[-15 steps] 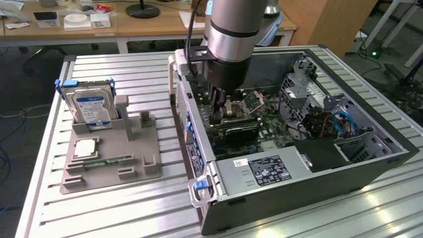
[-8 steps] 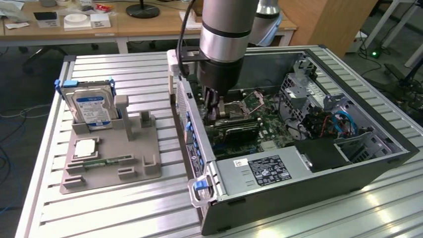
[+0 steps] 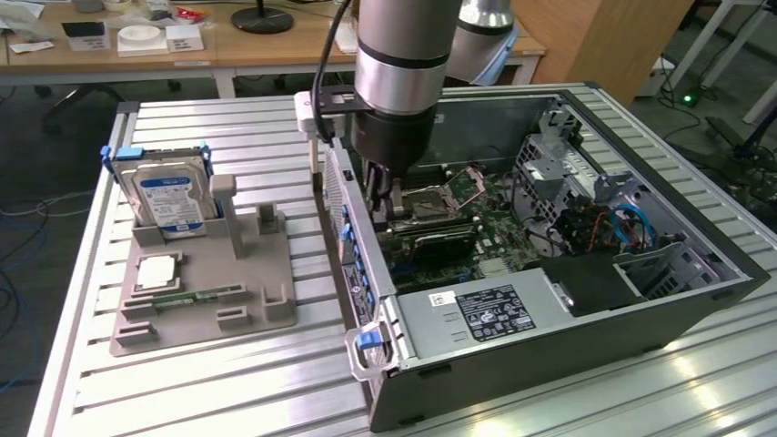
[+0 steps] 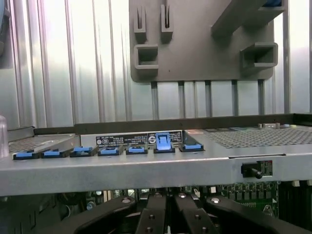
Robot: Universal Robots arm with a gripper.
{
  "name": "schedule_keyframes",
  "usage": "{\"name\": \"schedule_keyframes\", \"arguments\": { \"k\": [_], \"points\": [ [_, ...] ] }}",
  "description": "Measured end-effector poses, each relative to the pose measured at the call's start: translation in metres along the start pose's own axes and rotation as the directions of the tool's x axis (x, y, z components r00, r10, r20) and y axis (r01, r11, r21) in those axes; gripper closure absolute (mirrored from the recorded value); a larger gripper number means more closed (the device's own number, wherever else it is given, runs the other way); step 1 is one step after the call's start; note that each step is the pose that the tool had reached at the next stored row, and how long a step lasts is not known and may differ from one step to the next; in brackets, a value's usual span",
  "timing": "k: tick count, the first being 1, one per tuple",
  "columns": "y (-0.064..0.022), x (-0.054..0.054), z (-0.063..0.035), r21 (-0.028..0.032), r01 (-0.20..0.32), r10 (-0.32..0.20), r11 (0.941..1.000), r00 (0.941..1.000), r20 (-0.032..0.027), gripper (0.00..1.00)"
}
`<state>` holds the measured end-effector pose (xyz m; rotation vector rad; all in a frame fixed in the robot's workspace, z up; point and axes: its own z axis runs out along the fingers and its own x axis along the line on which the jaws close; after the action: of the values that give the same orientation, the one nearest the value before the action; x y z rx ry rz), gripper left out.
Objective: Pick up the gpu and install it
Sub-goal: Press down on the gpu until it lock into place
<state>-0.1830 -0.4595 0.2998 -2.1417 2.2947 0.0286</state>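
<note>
The gpu [image 3: 425, 240] stands edgewise, lengthwise across the case [image 3: 547, 364].

surface: ribbed metal table [image 3: 243, 382] | on it: grey holder tray [image 3: 243, 314], open computer case [image 3: 583, 337]

A robotics lab: slatted aluminium workbench [image 3: 243, 382], open computer case [image 3: 680, 300], cluttered desks [image 3: 146, 55] behind.

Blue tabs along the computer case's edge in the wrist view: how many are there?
7, all in one row along the case edge: six low blue tabs and one taller tab second from one end. Others may be hidden.
</note>
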Motion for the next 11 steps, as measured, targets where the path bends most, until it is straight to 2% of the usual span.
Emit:
{"name": "schedule_keyframes", "arguments": {
  "k": [4,11],
  "points": [
    [0.0001,0.0012,0.0004,-0.0001,0.0,0.0,1.0,1.0,-0.0001,0.89],
    [-0.0009,0.0012,0.0096,-0.0001,0.0,0.0,1.0,1.0,0.0003,0.89]
  ]
}}
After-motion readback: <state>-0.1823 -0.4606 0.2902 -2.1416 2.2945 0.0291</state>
